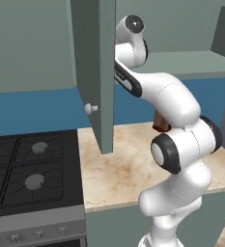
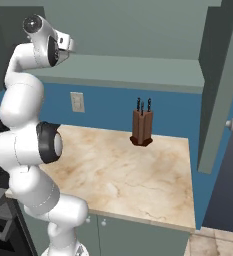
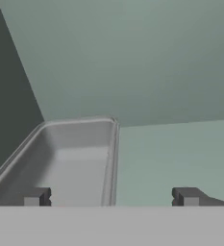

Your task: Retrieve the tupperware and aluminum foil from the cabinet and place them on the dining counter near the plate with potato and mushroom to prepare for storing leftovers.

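Item 1, my claw (image 3: pixel 111 197): fingertips set wide apart, holding nothing. One fingertip (image 3: pixel 36 196) sits over the tupperware's hollow, the other over bare shelf (image 3: pixel 180 153) beyond the tub's side wall, so that wall runs between them.

Item 2, the tupperware (image 3: pixel 70 161): grey shallow tub, resting on the pale green shelf inside the cabinet (image 1: pixel 92 72). Its long axis runs away from my claw, toward the cabinet's back wall; the tub lies ahead of and to one side of my centre line. By my judgement, closing here would pinch the side wall.

Item 3, beyond the tupperware: cabinet back wall, plain grey-green.

Item 4, below the cabinet: marbled tabletop (image 2: pixel 123 170) carrying a knife block (image 2: pixel 142 127).
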